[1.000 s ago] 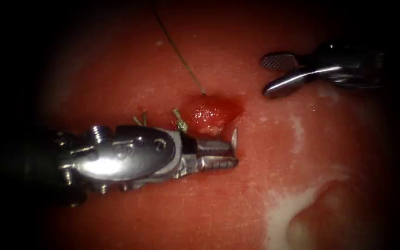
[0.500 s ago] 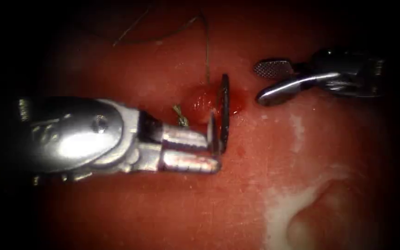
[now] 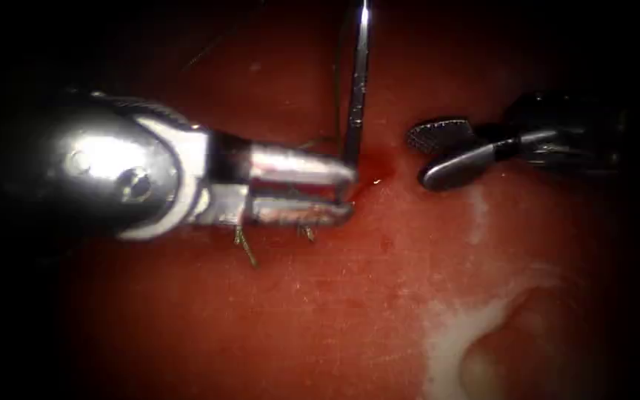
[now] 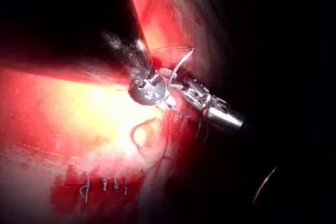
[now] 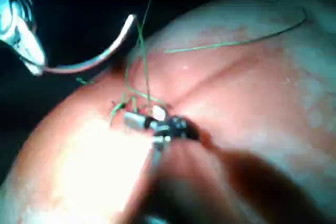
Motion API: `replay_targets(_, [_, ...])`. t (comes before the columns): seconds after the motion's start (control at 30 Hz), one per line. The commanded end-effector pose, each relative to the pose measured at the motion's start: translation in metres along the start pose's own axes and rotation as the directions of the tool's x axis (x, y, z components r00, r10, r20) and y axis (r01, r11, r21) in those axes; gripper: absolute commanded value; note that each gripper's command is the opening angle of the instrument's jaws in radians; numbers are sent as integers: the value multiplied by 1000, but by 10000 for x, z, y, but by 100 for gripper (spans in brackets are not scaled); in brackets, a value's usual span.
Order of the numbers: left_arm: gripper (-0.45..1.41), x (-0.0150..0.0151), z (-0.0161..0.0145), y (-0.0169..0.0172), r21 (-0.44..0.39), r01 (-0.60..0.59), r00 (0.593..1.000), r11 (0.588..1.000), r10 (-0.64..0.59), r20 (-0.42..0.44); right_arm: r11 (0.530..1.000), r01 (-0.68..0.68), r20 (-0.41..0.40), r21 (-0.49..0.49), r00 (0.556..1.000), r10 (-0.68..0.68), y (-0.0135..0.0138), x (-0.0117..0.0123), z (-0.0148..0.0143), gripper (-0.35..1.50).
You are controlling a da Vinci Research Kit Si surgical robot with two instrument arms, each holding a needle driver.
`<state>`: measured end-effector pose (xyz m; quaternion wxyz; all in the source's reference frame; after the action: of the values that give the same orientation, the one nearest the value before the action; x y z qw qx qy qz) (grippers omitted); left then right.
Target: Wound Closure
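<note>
Needle (image 3: 357,89) is the centre of this moment: it stands nearly upright above the cut (image 3: 372,169), clear of the tissue (image 3: 320,311), with its lower end clenched in the left pincer (image 3: 346,189) close to one end of its curve. A second ago that pincer lay lower against the cut with only a short tip of metal showing at its jaws; half a second ago the curve had come up out of the flesh, and now it is lifted free and higher. The thread (image 3: 335,96) trails beside the needle down toward the cut, and from the right wrist camera loose green thread (image 5: 231,43) loops over the tissue beyond the needle (image 5: 100,56).

The right pincer (image 3: 438,152) waits just right of the cut, jaws spread and grasping nothing; it has barely shifted.

Two short cut thread ends (image 3: 244,248) stick up just left of the cut, below the left pincer, so earlier stitches look finished. This pass appears to be through the tissue, but the thread is not yet tied, and the red wet cut remains partly open.
</note>
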<state>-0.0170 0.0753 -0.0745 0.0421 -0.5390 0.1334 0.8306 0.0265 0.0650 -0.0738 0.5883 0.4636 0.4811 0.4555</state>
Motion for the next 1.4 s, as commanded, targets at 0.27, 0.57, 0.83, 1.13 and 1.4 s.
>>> replay_targets(0.27, [-35,-66,40,57,26,-90,991,996,87,100,978,-209,-64,-9,976,208,-11,1,25,81])
replay_targets(0.57, [-35,-63,36,55,48,-126,983,991,118,137,949,-303,-125,-91,948,291,3,-6,39,100])
replay_targets(0.83, [-35,-59,35,54,56,-132,982,990,123,141,941,-321,-138,-103,942,306,6,-14,66,98])
replay_targets(1.13, [-35,-53,39,58,54,-134,983,989,126,135,928,-355,-146,-112,930,338,7,-14,72,73])
replay_targets(1.4, [-35,-54,39,58,55,-135,983,989,126,135,889,-447,-103,-104,894,437,7,-17,75,-35])
